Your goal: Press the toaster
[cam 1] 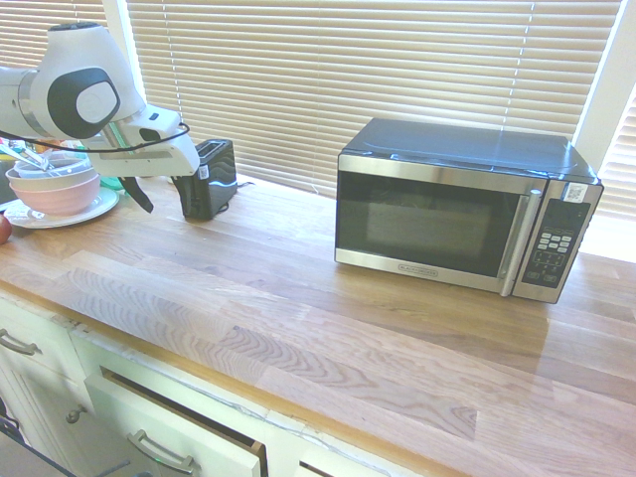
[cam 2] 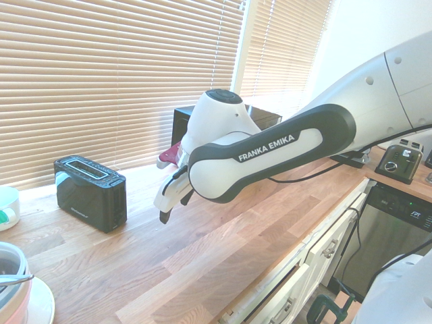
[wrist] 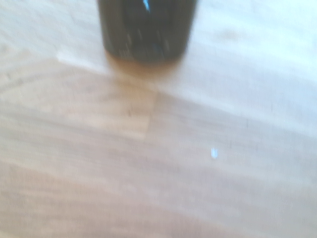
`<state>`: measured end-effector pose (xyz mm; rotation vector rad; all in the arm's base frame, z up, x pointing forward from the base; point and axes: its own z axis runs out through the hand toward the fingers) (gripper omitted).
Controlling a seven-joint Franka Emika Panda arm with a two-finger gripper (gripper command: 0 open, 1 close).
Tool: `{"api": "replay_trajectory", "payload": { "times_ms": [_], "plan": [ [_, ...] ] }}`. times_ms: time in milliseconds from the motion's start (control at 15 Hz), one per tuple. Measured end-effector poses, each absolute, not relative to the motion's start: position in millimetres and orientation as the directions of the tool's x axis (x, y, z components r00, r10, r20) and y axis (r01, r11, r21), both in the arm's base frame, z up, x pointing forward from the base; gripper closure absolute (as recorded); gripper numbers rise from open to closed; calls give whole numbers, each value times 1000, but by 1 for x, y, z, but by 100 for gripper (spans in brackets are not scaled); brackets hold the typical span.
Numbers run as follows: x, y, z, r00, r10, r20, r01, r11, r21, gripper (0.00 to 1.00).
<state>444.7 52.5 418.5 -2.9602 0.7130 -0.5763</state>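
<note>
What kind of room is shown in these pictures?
It looks like a kitchen: a microwave and a black toaster stand on a wooden countertop, with drawers below it.

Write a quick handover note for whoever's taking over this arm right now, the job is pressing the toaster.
Gripper: open, holding nothing, in the air above the wooden counter, beside the toaster.
Toaster: upright on the counter near the window blinds, with the bowls on its other side from the microwave.
Done: the gripper is near the toaster but not touching it; no press seen.
Left: line up with the toaster's lever, which I can't make out here, and press it.
</note>
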Motion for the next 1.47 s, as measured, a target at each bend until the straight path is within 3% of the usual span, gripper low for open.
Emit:
{"api": "replay_trajectory", "payload": {
  "times_ms": [600,1133,1467],
  "plan": [
    [512,73,462,800,-321,506,-325,-942,-85,0],
    [521,114,459,819,-295,493,-300,-951,-71,0],
    [528,125,443,810,-361,463,-327,-932,-154,0]
  ]
}}
